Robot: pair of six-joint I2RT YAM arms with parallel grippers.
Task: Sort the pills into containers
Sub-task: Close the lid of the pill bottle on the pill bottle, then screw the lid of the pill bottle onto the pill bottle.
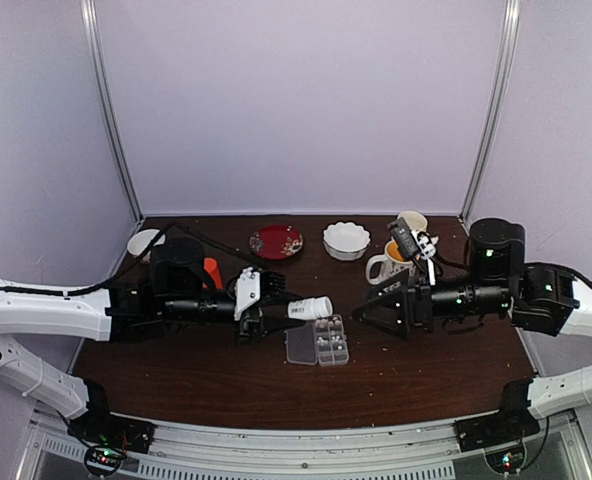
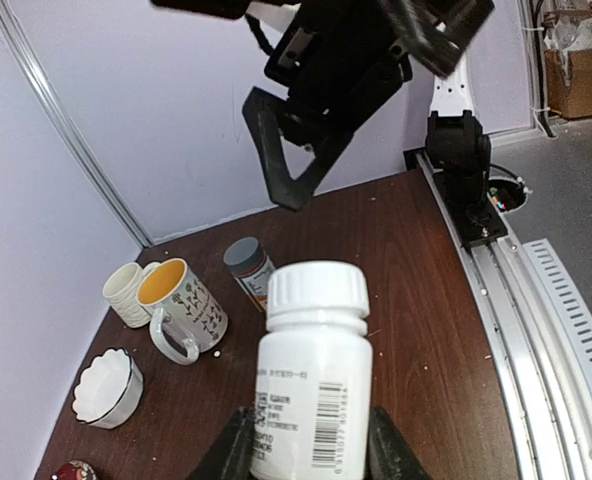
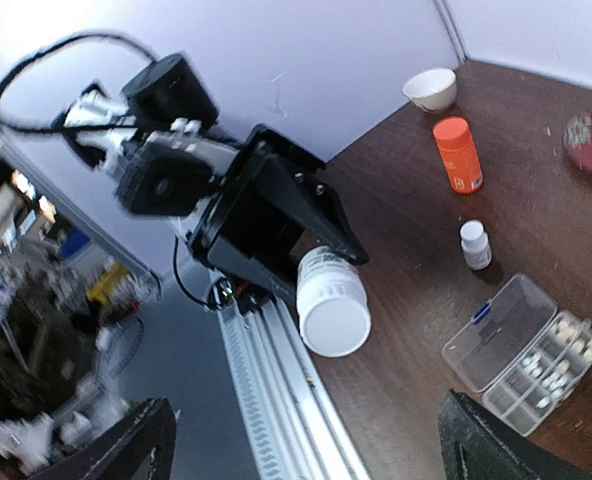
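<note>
My left gripper (image 1: 288, 311) is shut on a white capped bottle (image 1: 311, 308), held level above the table with its cap toward the right arm. In the left wrist view the bottle (image 2: 311, 375) fills the space between the fingers. The clear pill box (image 1: 331, 340) lies open just below the bottle, its lid (image 1: 301, 344) folded to the left. Small whitish pills (image 3: 564, 338) sit in some of its cells (image 3: 541, 372). My right gripper (image 1: 371, 312) is open and empty, facing the bottle's cap (image 3: 334, 322) from the right, a short gap away.
An orange bottle (image 3: 458, 155) and a small white bottle (image 3: 474, 245) stand left of the box. A patterned mug (image 1: 391, 263), a white cup (image 1: 412, 221), a grey-capped bottle (image 2: 248, 268), a white bowl (image 1: 346, 240), a red plate (image 1: 276, 241) and another bowl (image 1: 144, 243) stand at the back.
</note>
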